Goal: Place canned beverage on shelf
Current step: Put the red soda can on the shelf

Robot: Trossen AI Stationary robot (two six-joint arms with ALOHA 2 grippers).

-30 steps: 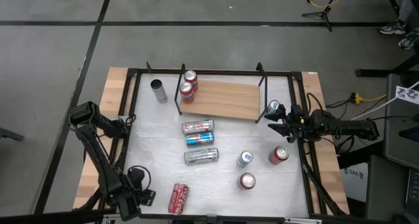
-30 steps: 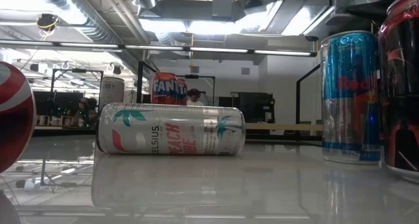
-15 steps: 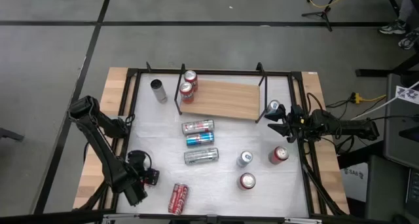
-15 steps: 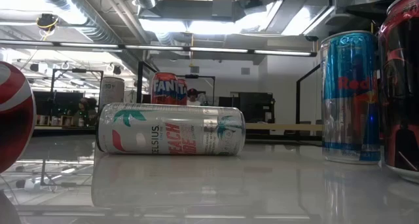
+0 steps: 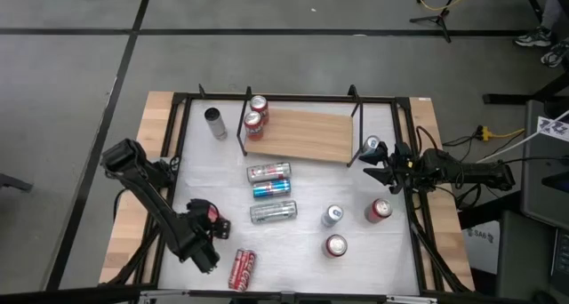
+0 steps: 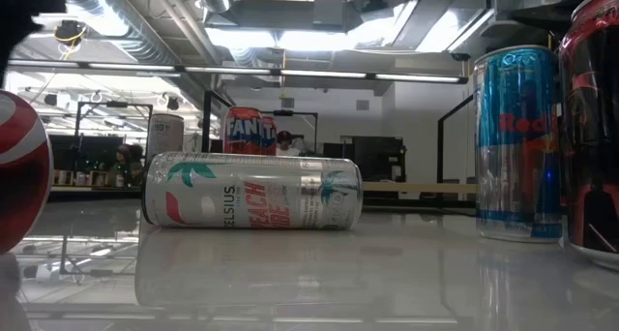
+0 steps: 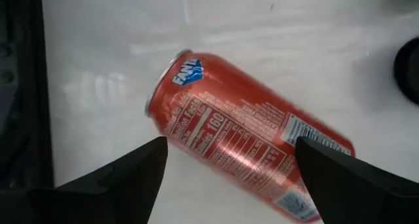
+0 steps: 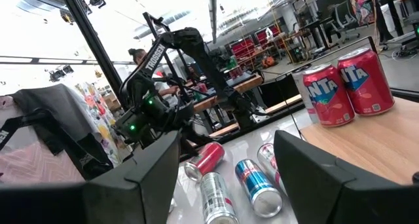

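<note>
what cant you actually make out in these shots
- Low view: shelf mostly hidden behind the lying Celsius can.
- Low view: red can cut off by the left edge.
- Left wrist view: the lying Fanta can has its far end partly hidden by the right finger.
- High view: can labels too small to read.

a red fanta can (image 7: 245, 133) lies on its side on the white tabletop (image 7: 118, 47), its top end toward the dark frame strip (image 7: 19, 86). the left gripper (image 7: 226, 178) has its two dark fingers (image 7: 124, 181) spread wide, one at each side of the can, not touching it.
</note>
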